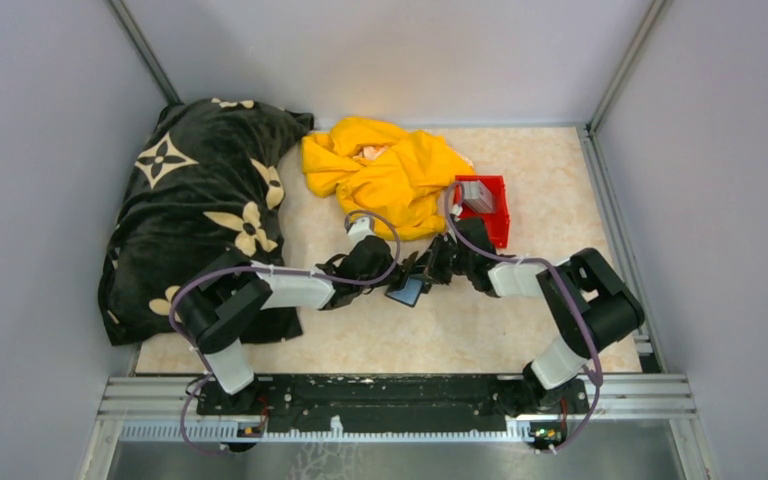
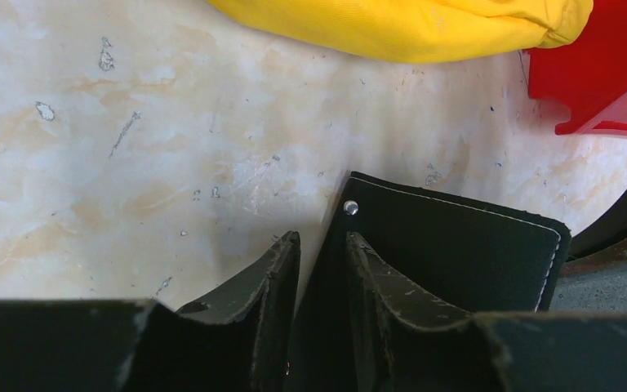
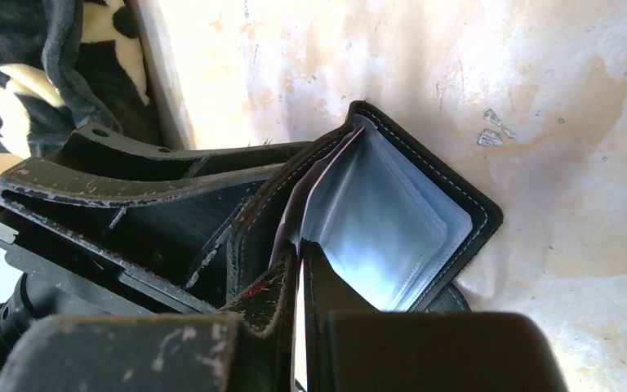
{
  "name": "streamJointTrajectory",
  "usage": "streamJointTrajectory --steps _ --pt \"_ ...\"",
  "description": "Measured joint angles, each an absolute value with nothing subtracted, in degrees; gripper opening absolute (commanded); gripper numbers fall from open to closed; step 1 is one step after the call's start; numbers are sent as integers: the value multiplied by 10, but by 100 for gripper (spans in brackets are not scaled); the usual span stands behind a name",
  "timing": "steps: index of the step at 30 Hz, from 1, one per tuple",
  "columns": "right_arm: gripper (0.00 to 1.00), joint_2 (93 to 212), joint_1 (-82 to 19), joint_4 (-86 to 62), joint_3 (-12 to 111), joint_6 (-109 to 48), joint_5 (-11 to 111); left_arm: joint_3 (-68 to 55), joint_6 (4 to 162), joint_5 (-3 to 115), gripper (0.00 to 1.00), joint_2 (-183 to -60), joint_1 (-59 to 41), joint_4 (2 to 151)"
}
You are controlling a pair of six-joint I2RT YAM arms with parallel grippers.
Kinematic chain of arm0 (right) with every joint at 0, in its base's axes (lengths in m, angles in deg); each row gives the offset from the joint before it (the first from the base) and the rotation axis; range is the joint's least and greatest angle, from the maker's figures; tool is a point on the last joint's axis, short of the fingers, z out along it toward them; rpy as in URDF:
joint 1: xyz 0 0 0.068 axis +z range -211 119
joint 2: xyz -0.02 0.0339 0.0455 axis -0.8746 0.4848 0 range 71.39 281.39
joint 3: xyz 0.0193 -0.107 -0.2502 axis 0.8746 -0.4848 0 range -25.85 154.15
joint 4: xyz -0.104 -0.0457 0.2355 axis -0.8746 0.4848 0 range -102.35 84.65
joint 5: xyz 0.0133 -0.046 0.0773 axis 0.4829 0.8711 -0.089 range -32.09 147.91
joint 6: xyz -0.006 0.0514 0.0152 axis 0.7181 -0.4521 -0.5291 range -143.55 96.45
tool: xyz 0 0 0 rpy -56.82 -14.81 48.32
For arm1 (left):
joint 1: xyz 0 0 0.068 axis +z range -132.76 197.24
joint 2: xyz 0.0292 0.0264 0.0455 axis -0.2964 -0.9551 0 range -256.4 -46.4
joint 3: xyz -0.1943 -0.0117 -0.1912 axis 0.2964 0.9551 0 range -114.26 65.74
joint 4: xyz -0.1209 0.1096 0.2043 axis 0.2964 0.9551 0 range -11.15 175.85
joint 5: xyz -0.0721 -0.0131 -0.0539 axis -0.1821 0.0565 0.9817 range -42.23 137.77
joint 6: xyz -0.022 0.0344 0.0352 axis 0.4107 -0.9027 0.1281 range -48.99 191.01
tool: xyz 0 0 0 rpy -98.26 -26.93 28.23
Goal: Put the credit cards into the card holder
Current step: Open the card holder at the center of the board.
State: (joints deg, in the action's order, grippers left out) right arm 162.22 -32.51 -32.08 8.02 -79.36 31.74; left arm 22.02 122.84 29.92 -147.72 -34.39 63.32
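Note:
The card holder [image 1: 407, 290], a small black wallet, is held open above the table's middle between both grippers. My left gripper [image 2: 322, 238] is partly open at one black flap [image 2: 457, 245] next to its silver snap stud. In the right wrist view the wallet's greyish slotted inside [image 3: 384, 220] faces the camera. My right gripper [image 3: 300, 245] is shut on a thin pale credit card seen edge-on [image 3: 298, 327], with its tips at the wallet's fold. More grey credit cards [image 1: 477, 195] lie in the red bin.
The red bin [image 1: 500, 222] stands just behind the right gripper and shows in the left wrist view [image 2: 596, 73]. A yellow cloth [image 1: 390, 175] lies behind the grippers. A black flowered blanket [image 1: 200, 200] covers the left side. Walls close in the table.

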Motion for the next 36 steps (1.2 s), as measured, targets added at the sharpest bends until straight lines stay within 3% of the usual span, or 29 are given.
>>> streamJointTrajectory --steps 6,15,36 --pt "0 1610 -323 -298 80 -789 329 222 1235 299 49 -1462 -348 657" --pt "0 1595 -307 -186 136 -726 378 249 1255 307 50 -1412 -368 716" --pt "0 1595 -280 -175 192 -687 386 295 1300 363 54 -1319 -405 827"
